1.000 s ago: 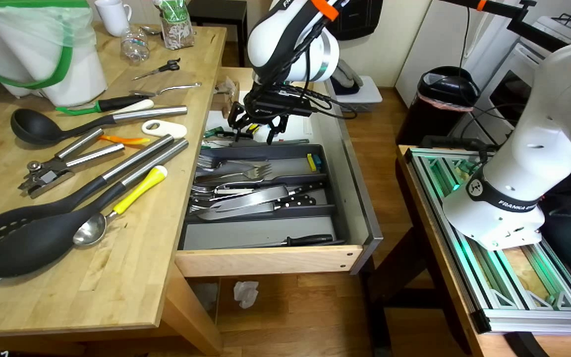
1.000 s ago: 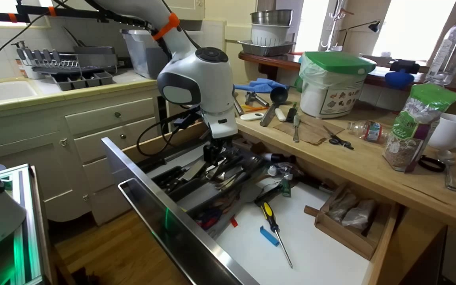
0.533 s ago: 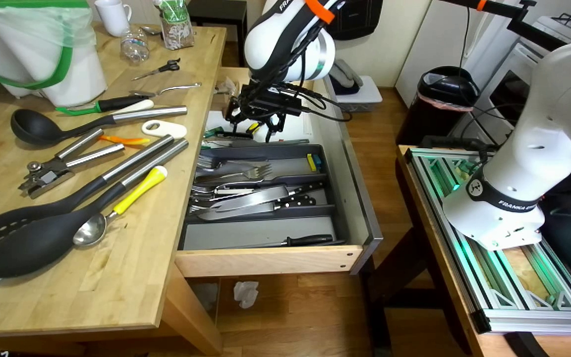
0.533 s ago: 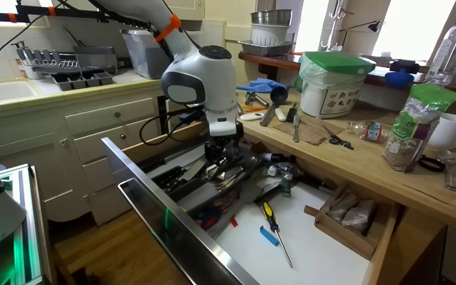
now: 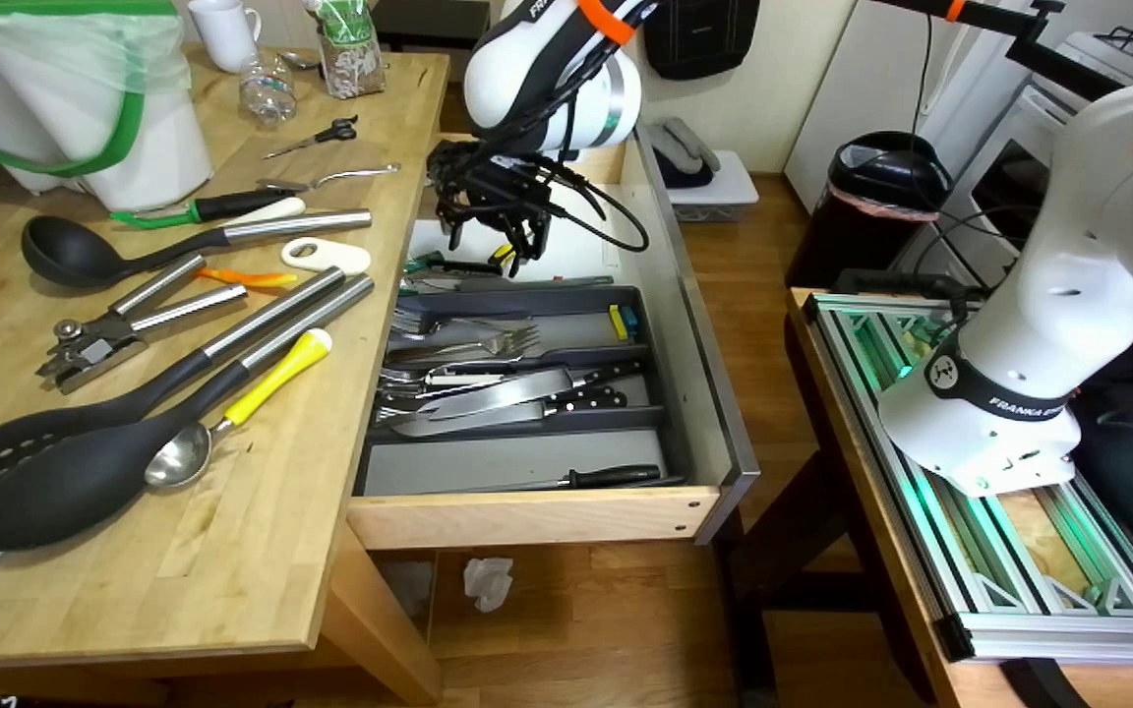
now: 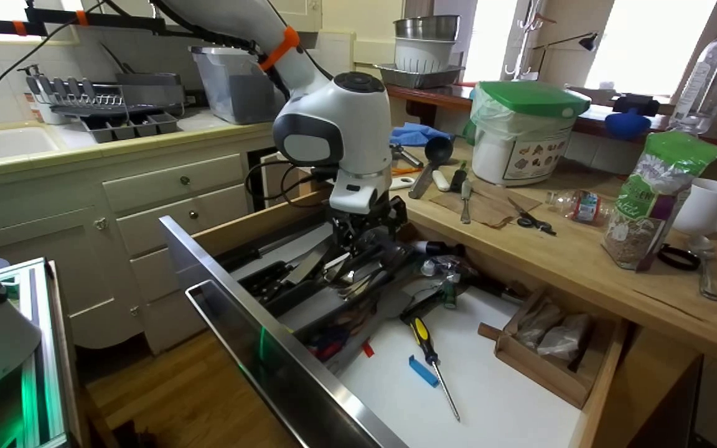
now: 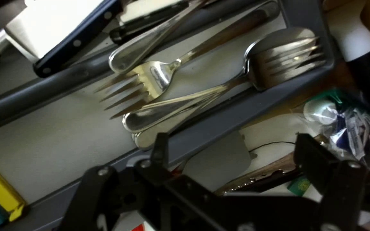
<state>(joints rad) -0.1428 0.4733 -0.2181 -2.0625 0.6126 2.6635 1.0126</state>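
In an exterior view, the drawer (image 5: pixel 535 521) juts out right of the counter (image 5: pixel 232 560). In its tray (image 5: pixel 517 460), forks (image 5: pixel 509 342) lie behind knives (image 5: pixel 503 395); the pincer (image 7: pixel 232 141) hangs above the drawer. On the counter, scissors (image 5: pixel 337 130) lie behind the ladle (image 5: pixel 178 249).

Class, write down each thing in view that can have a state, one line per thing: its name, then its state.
Gripper, open, nothing held
Drawer, pulled open
Cutlery tray, partly filled
Forks, lying in the tray
Screwdriver, lying flat
Two-handled metal tool, handles spread
Scissors, lying flat, blades seem closed
Small plastic bottle, on its side
Printed bag, standing upright
Green-lidded bucket, lid on
Cabinet drawers, shut
Pump bottle, upright
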